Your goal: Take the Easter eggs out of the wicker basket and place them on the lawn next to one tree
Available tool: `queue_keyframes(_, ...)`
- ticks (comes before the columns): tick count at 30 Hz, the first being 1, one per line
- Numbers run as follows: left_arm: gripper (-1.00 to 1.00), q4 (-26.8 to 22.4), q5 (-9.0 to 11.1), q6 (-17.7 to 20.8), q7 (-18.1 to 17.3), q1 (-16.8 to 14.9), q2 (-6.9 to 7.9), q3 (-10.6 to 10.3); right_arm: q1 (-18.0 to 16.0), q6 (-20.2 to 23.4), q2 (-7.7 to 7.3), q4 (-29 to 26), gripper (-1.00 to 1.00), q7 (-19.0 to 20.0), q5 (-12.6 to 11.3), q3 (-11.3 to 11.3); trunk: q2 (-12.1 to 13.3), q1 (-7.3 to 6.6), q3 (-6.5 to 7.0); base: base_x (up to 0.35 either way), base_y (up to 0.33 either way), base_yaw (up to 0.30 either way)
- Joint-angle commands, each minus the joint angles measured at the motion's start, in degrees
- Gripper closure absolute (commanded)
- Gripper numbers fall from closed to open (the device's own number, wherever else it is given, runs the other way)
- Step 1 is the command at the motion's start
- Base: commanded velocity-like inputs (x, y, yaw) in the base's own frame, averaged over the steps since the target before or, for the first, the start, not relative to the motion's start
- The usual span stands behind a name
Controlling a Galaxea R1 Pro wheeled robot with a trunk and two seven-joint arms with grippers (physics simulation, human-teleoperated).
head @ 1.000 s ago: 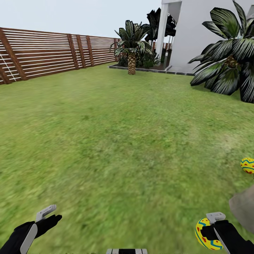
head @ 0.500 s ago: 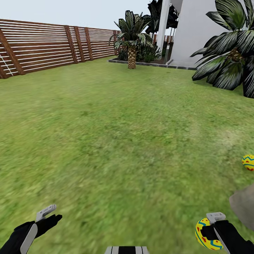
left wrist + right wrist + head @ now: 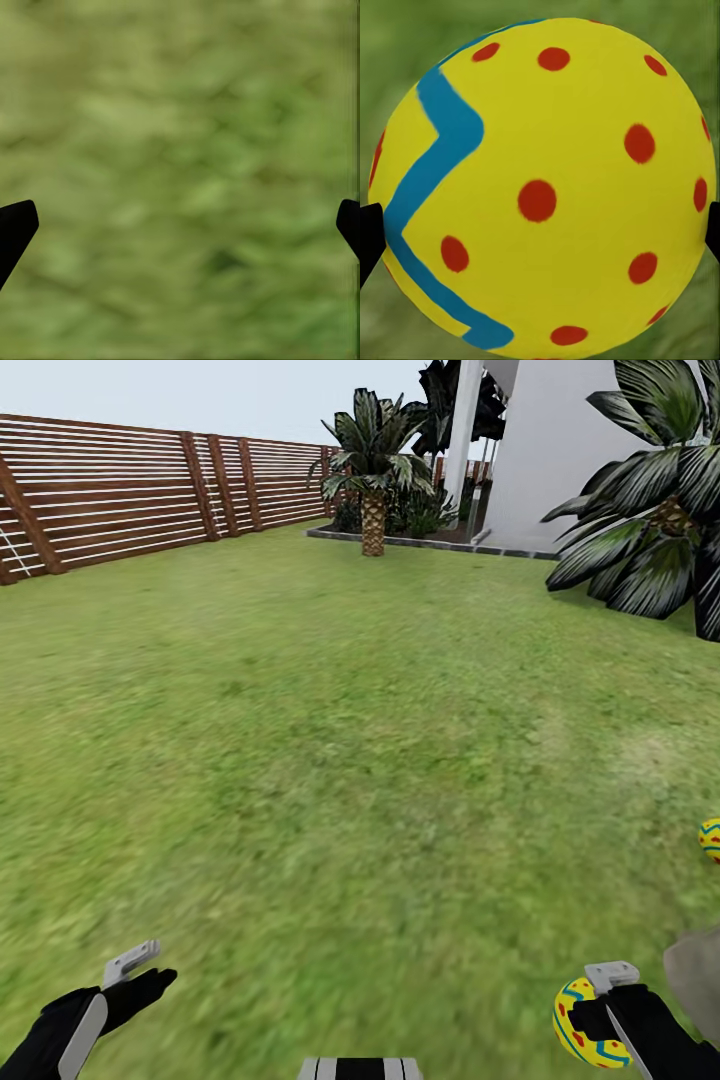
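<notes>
While the right gripper (image 3: 600, 1015) clamped a yellow Easter egg (image 3: 585, 1023) at five o'clock low in the head view, the left gripper (image 3: 112, 992) hung spread and empty at seven o'clock over the lawn (image 3: 330, 740). The carry-to-tree step seemed in hand. A second egg (image 3: 711, 839) lay at four o'clock beside a grey-brown trunk (image 3: 698, 972); next would call for setting this red-dotted, blue-zigzagged egg near it.

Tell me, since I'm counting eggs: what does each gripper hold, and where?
The right gripper clamps one Easter egg across its sides. The left gripper is open over the lawn, holding nothing.
</notes>
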Motion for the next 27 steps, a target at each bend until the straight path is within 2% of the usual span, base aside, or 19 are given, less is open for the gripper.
queue_keyframes(1, -1.0, -0.1, 0.1, 0.4, -0.2, 0.0, -0.02, 0.2, 0.0, 0.2, 0.03, -0.1, 1.0, 0.5, 0.6, -0.2, 0.0, 0.0, -0.05, 0.037, -0.038, 0.0)
queue_keyframes(5, -1.0, 0.0, 0.1, 0.4, -0.2, 0.0, -0.03, 0.2, 0.0, 0.2, 0.03, -0.1, 1.0, 0.5, 0.7, -0.2, 0.0, 0.0, -0.05, 0.008, -0.008, 0.0)
queue_keyframes(27, -1.0, 0.0, 0.1, 0.4, -0.3, 0.0, 0.06, 0.3, 0.0, 0.2, 0.03, -0.1, 1.0, 0.5, 0.7, -0.1, -0.3, 0.56, -4.92, 0.0, 0.0, 0.0)
